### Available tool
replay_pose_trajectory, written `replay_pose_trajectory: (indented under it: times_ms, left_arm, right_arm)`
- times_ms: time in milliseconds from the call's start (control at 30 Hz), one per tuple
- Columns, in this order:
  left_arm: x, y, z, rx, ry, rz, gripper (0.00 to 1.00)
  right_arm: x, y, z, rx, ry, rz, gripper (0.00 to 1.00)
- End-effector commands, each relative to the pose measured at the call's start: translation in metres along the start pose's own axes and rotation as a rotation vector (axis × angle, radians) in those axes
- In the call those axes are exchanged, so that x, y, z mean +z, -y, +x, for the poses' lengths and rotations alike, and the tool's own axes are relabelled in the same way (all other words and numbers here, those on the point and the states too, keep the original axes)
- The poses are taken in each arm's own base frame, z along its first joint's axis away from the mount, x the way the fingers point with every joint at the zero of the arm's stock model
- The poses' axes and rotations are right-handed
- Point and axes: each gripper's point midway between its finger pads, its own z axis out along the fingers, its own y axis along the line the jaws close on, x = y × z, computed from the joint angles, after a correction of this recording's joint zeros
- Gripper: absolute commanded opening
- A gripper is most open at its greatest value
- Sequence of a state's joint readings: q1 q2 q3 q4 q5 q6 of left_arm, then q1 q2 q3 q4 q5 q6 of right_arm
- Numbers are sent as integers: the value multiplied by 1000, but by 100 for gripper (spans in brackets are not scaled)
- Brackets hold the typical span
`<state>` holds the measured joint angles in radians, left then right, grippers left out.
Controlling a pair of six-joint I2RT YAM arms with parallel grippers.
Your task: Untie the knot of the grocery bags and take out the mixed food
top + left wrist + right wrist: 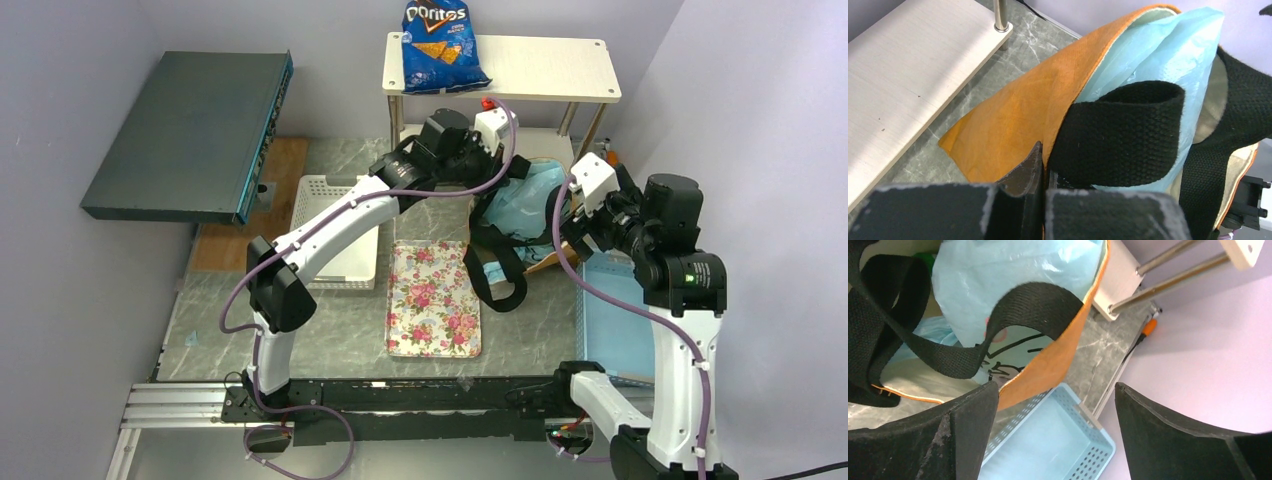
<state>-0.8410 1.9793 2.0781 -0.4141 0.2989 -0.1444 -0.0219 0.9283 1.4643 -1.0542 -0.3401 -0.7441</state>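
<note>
The orange-tan tote (548,262) stands at the back middle of the table with the light-blue plastic bag (525,200) inside it. Its black straps (497,265) hang loose over the front, with no knot in them. My left gripper (508,165) is shut on the tote's rim (1013,110) in the left wrist view (1044,165), with a strap loop (1123,130) lying over one finger. My right gripper (568,215) is open and empty (1055,386), just beside the tote's right wall (1068,355). The plastic bag (1013,265) hides the food, apart from a green bit (925,257).
A flowered tray (433,300) lies in front of the tote, with a white basket (340,235) to its left. A light-blue basket (610,320) sits under my right gripper. A white shelf (540,65) behind holds a blue Doritos bag (440,45). A dark flat box (190,135) is at far left.
</note>
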Motion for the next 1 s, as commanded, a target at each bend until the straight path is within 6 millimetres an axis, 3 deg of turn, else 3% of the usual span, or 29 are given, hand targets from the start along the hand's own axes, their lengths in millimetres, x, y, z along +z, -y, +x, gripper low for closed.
replay_pose_trajectory:
  times_ms: [0,100,200,300,367,467,567,700,767,867,967]
  left_arm:
    - [-21,14,-48,12,124,45,0]
    - [-19,14,-47,10,122,49,0]
    - [-20,16,-45,22,115,66,0]
    - [-29,16,-42,48,107,83,3]
    - [-42,12,-47,53,122,110,18]
    - [-72,13,-63,125,153,185,60]
    - [-109,27,-74,347,183,233,77]
    - [-155,65,-66,599,219,340,81]
    - [-164,92,-43,770,169,406,73]
    - [-156,115,-9,968,74,438,61]
    - [-137,114,10,1018,4,432,55]
  right_arm:
    - [-5,4,22,114,-88,91,86]
    - [9,-9,42,178,-168,27,77]
    - [20,-13,41,249,-189,-17,43]
    - [21,-7,27,330,-179,-18,0]
    - [22,-6,21,377,-183,-35,0]
    - [22,-12,12,449,-175,-78,0]
    - [23,-13,8,506,-172,-83,0]
    - [24,-14,3,559,-173,-100,0]
    - [26,-14,3,573,-172,-96,0]
    - [27,-15,4,587,-176,-102,0]
    - [27,-16,4,591,-172,-103,0]
